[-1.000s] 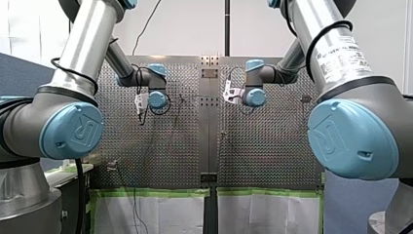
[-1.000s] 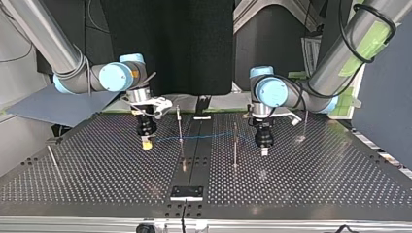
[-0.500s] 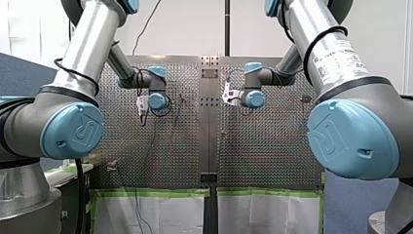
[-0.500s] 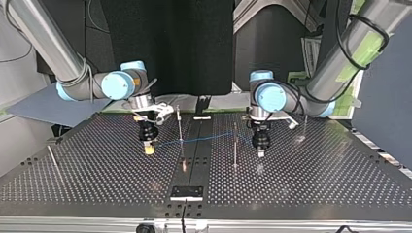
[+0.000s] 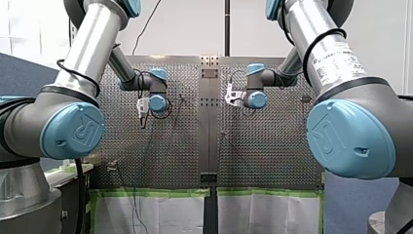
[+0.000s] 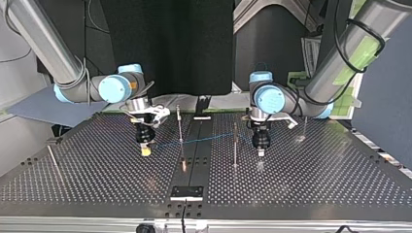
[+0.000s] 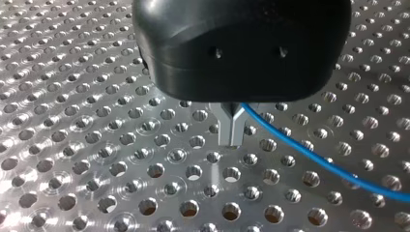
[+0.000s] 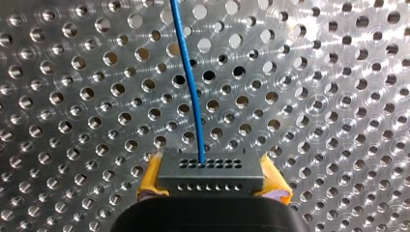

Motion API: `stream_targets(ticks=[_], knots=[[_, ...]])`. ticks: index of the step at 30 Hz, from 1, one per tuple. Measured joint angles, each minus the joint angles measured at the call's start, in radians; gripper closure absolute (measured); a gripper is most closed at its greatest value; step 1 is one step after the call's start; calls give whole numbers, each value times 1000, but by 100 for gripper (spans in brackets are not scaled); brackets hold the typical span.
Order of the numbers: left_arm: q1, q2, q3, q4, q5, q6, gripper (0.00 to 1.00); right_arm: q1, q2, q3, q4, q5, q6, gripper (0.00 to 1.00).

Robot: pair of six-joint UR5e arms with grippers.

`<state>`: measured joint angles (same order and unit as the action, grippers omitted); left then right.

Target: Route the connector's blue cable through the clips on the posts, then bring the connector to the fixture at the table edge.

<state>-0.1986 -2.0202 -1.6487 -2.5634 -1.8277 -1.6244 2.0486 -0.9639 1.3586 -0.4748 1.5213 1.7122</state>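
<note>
In the right wrist view the grey connector (image 8: 211, 173) sits between yellow pads (image 8: 151, 180), with my right gripper (image 8: 212, 189) shut on it. The blue cable (image 8: 191, 87) leaves its face. In the top view it (image 6: 206, 139) runs from my right gripper (image 6: 145, 149) past two thin posts (image 6: 180, 127) (image 6: 235, 148) to my left gripper (image 6: 261, 152). Whether it sits in their clips I cannot tell. In the left wrist view my left gripper (image 7: 232, 141) has its metal fingers shut on the cable (image 7: 314, 160), just above the perforated plate (image 7: 96, 145).
The black fixture (image 6: 186, 192) sits at the table's near edge in the top view, in line with the dark centre strip (image 6: 197, 155). Other thin posts stand at the view's far left (image 6: 52, 159) and beyond my left gripper (image 6: 304, 127).
Both wrists have shifted slightly and dipped a little toward the table, taking the cable with them. Both grips are unchanged.
</note>
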Motion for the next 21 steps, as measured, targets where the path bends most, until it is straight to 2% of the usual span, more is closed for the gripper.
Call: stream_targets(ticks=[13, 14, 15, 16, 17, 18, 20, 21], knots=[[2, 0, 0, 36, 6, -5, 100, -12, 3, -8, 10, -16, 3, 100], [3, 1, 0, 40, 8, -5, 91, -12, 4, -8, 11, -16, 3, 100], [3, 1, 0, 43, 8, -5, 91, -12, 4, -8, 12, -16, 2, 100], [4, 1, 0, 46, 7, -4, 76, -12, 4, -8, 13, -16, 2, 100], [4, 1, 0, 47, 6, -4, 67, -12, 4, -8, 14, -16, 1, 100], [4, 1, 0, 47, 4, -3, 67, -12, 4, -8, 15, -16, 1, 100], [5, 1, 1, 45, -1, -2, 49, -10, 4, -8, 17, -16, 1, 100], [5, 1, 1, 44, -3, -3, 49, -10, 4, -8, 18, -16, 0, 100]])
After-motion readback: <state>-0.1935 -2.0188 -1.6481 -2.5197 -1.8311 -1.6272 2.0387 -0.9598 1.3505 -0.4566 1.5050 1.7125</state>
